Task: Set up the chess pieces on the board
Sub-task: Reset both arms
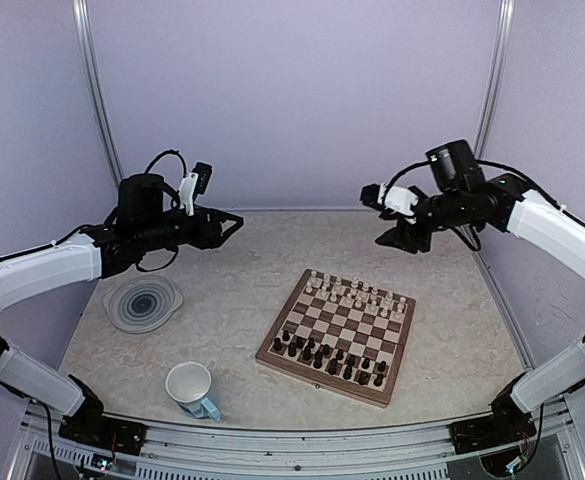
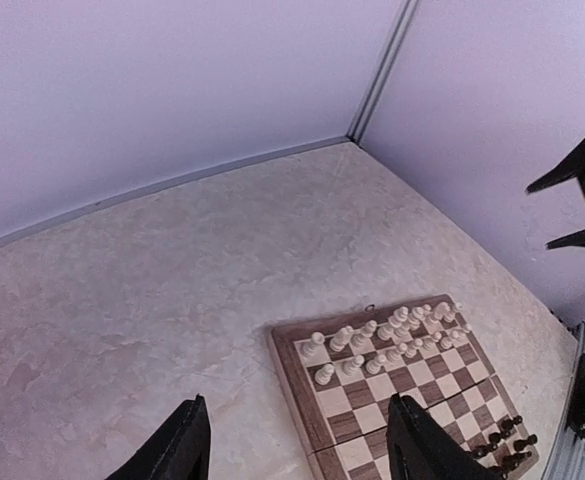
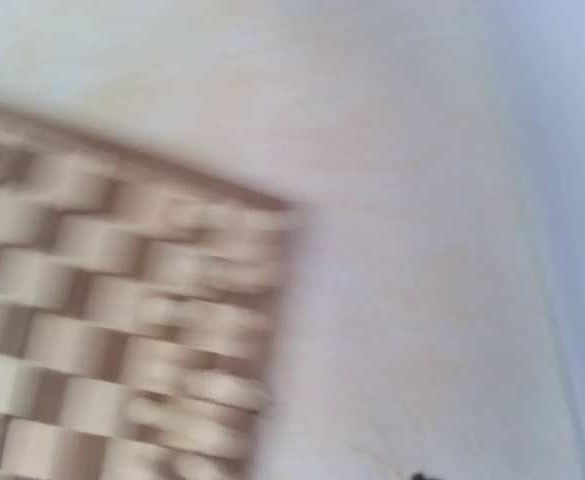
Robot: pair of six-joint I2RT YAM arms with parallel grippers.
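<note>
Status: the board [image 1: 344,325] lies on the surface [image 1: 232,285], right of centre and turned at an angle. The cream pieces [image 1: 357,295] fill its two far rows and the dark pieces [image 1: 327,358] its two near rows. The middle squares are bare. I see no stray piece on the surface, so the setup looks complete or nearly so (the pieces are too small to check each one's square).

Left arm [image 1: 157,225]: raised over the far left. Its wrist view shows the left jaws apart and empty.

Right arm [image 1: 462,205]: raised beyond the board's far right corner. The right jaws look apart and empty in the left wrist view. The right wrist view is badly smeared and shows only a board corner.

Risks for you to watch:
- The pieces stand almost touching in their rows. If you bring open jaws down to correct one piece, a finger will likely clip its neighbour and topple several.
- The smear suggests the right wrist is moving fast. A quick sweep low over the cream rows could scatter them.
- The board looks unsecured, so a nudge on its border may slide it and upset both sets.
- The mug [image 1: 190,388] and plate [image 1: 142,303] lie under the left arm's path, so lowering it carelessly could strike either.
</note>
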